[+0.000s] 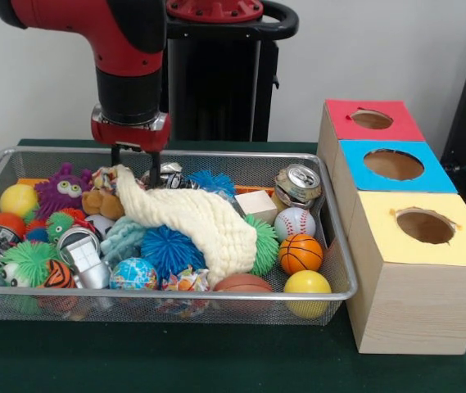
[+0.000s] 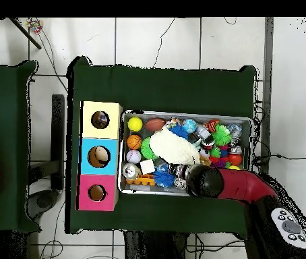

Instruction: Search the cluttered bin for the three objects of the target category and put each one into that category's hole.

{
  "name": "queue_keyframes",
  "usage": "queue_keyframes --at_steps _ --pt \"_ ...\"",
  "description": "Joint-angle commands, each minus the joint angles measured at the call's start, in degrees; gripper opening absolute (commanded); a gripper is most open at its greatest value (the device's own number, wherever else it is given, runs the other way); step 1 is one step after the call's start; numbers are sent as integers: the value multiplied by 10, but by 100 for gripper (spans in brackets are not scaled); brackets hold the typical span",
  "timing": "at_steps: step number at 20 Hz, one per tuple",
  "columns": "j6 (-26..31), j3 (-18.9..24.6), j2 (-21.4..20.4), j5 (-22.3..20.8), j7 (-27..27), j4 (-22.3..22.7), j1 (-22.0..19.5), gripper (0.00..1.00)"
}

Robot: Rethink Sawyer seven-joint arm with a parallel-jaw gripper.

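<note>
Where the arm comes down at the bin's far rim, the scene reads as follows.

Bin: the wire-mesh bin (image 1: 167,293) stands on the green table (image 1: 175,360), crowded edge to edge, so nothing in it can be lifted without brushing a neighbour.

Gripper: the gripper (image 1: 134,166) hangs over the bin's far side, its two dark fingers (image 1: 115,155) pointing straight down fully open, with the upper end of the cream knitted cloth (image 1: 192,221) between or just below them. They are not pinching it.

Cloth: it drapes diagonally over the heap's middle, tilted up at the gripper's end, and covers whatever lies beneath; moving it aside would seem a sensible reason for the arm to be here.

Target objects: a small flecked bundle (image 1: 185,282) shows against the near wall, wedged between the globe ball (image 1: 133,274) and the brown ball (image 1: 242,284). The other two cannot be made out and may lie hidden.

Hole: the round hole (image 1: 425,226) in the yellow-topped box (image 1: 417,303) is open and empty-looking; the box sits just beside the bin, nearest the camera in the front view, giving a short carry.

Progress: judged early, as the one visible bundle lies in the bin.
</note>
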Motion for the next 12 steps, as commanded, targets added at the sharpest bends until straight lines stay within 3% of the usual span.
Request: queue_keyframes --at_steps 1,5,6,9,12 --pt "-51 39 -6 3 36 6 -2 100" --pt "-53 32 2 3 43 1 1 100" --pt "-48 29 2 6 46 3 1 0" --pt "-33 35 1 6 31 0 -4 0" --pt "-49 34 1 15 51 0 -2 0"
